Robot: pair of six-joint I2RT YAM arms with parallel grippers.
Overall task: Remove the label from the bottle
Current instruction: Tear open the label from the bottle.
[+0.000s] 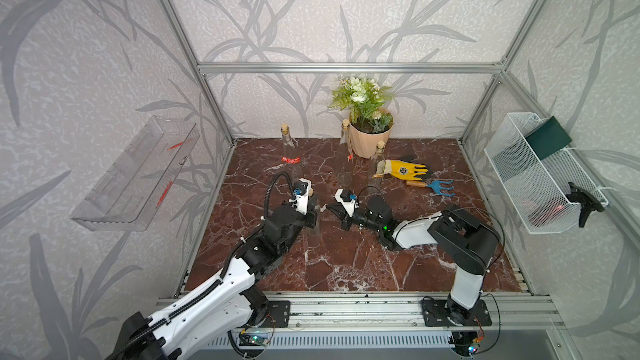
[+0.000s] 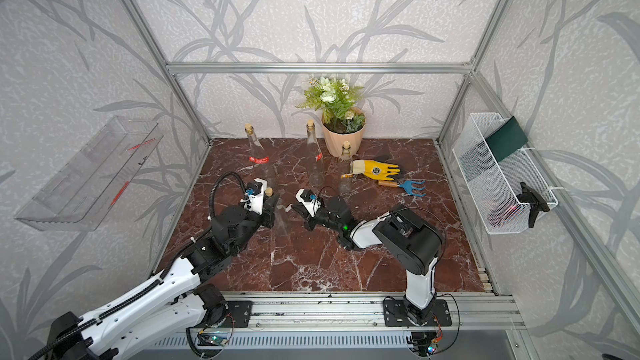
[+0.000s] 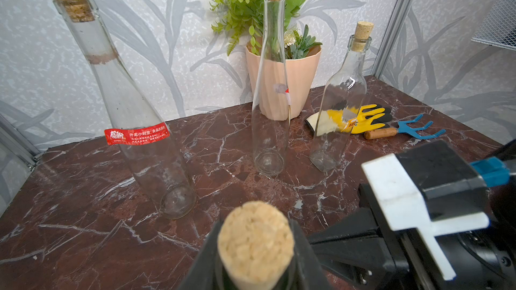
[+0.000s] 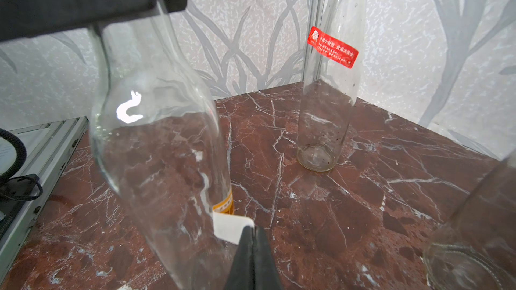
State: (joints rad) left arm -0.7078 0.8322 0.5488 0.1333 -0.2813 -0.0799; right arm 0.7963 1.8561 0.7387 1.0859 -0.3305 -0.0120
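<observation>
A clear glass bottle [image 4: 156,135] with a cork [image 3: 255,244] stands on the marble floor near the front left. My left gripper [image 3: 255,225] is shut on its neck just below the cork, seen in both top views [image 1: 311,200] [image 2: 272,200]. A yellow label [image 4: 223,205] sits low on the bottle's side, and its white peeled end [image 4: 230,225] sticks out from the glass. My right gripper [image 4: 252,228] is shut on that white end, level with the lower part of the bottle [image 1: 329,206] [image 2: 293,207].
Three more corked bottles stand behind: one with a red label [image 1: 290,155], a tall one [image 1: 345,154], a shorter one [image 1: 377,164]. A potted plant [image 1: 369,136], yellow glove [image 1: 405,169] and blue hand rake [image 1: 433,187] lie at the back right. A wire basket [image 1: 540,171] hangs right, a clear shelf [image 1: 135,174] left.
</observation>
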